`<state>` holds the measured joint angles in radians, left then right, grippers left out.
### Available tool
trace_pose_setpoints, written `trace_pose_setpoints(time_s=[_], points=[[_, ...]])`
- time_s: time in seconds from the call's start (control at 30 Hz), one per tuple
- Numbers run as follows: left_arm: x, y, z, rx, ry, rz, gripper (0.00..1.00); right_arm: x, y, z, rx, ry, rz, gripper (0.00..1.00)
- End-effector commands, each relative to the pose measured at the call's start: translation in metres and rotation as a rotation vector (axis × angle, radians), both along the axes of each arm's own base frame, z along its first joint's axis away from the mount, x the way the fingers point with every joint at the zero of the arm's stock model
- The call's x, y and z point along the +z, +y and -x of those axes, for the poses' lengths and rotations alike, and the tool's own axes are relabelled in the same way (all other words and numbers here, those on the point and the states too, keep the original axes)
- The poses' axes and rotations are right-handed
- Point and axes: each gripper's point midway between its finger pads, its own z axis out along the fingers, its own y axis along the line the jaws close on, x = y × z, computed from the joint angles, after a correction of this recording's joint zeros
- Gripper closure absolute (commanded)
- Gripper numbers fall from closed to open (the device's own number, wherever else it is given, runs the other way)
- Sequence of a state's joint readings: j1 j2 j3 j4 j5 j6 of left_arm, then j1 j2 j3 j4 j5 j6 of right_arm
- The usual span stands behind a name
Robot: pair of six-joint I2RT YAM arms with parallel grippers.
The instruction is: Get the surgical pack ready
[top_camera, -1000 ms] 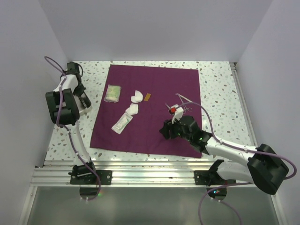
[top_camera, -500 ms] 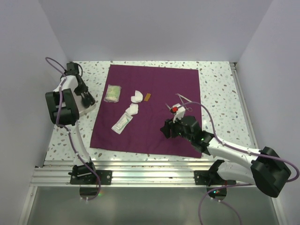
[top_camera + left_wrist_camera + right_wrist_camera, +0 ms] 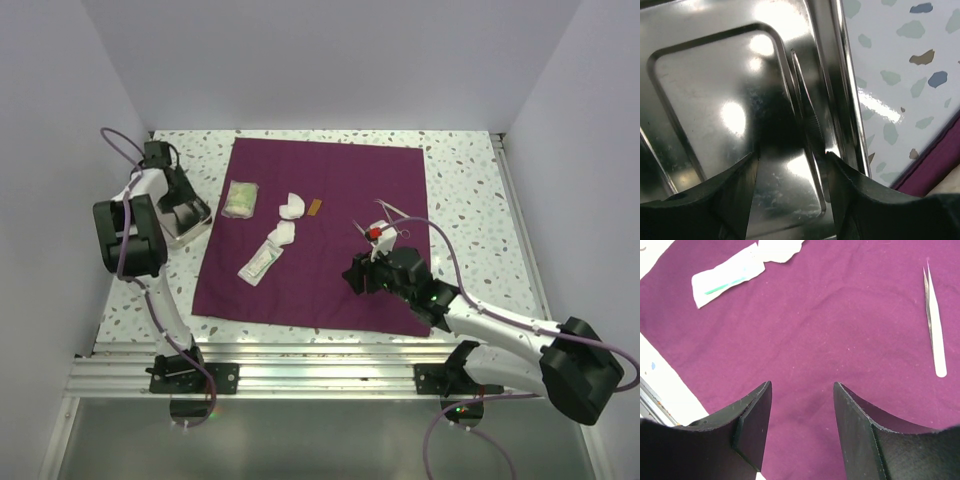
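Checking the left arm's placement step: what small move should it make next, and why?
Probably lift the left gripper straight up, clear of the steel tray. Its jaws stand apart, and the thin metal instrument lies in the tray between them, seemingly not gripped, so the placement looks done.

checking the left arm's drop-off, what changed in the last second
The left gripper opened above the steel tray and seems to have let go of the thin instrument, which lies in the tray between its jaws; the arm swung a little toward the purple cloth. The right gripper stayed open over the cloth, and the gauze and packets did not move.
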<state>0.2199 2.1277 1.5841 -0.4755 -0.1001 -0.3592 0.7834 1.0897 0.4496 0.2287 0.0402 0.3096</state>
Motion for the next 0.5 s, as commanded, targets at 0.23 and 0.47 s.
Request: trace_pose_setpoints(time_s=[0.23,0.47], points=[[0.093,-0.01,0.006,0.031,-0.257,-0.015,0.34,0.01,-0.003,-0.005,-0.018,-0.038,-0.004,0.44],[0.094,-0.033,-0.012,-0.002,-0.27,0.05,0.3,0.01,-0.005,-0.005,-0.022,-0.039,-0.001,0.44]])
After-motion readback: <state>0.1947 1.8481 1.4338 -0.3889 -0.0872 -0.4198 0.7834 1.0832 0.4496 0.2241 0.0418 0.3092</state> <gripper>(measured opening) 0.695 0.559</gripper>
